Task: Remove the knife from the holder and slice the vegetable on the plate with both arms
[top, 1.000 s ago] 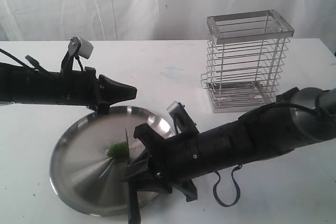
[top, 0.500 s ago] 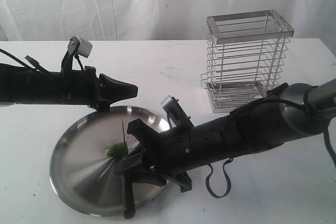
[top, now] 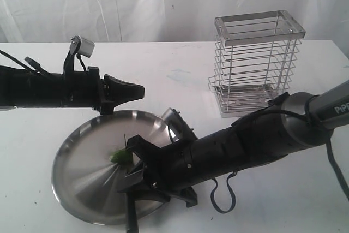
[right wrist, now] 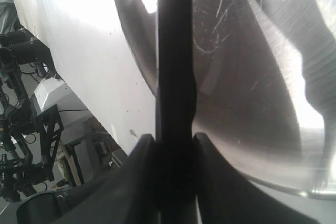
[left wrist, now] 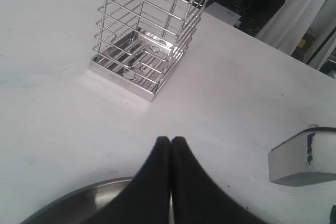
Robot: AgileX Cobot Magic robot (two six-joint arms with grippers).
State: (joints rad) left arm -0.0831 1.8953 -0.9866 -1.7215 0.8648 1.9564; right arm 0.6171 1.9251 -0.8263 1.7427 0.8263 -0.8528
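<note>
- Clearly the right gripper (top: 132, 185) is clamped on the knife (top: 130, 203) — in the right wrist view its fingers (right wrist: 137, 174) press the black handle (right wrist: 175, 77) from both sides, which keeps the blade from twisting during a cut.
- The handle end pokes out past the plate's (top: 76, 189) near rim, towards the front edge of the table (top: 163, 69), while the thin blade runs up towards the vegetable (top: 120, 156); holding it by the handle leaves the whole blade free over the food.
- The vegetable, a small green chunk, lies on the plate a little left of the gripper, with the blade tip right at it; whether the edge is touching it I cannot tell.
- The plate sits near the front-left part of the table, within reach of both arms.
- The left gripper (top: 137, 90) hovers just past the plate's far rim with nothing in it — the left wrist view shows its fingertips (left wrist: 170, 145) pressed together. It is probably parked there to be near enough to steady the vegetable or plate, yet out of the blade's path.
- The holder (top: 256, 64) stands empty towards the back-right of the table, well apart from the plate, so the fetching step looks done and slicing is the step in hand.
</note>
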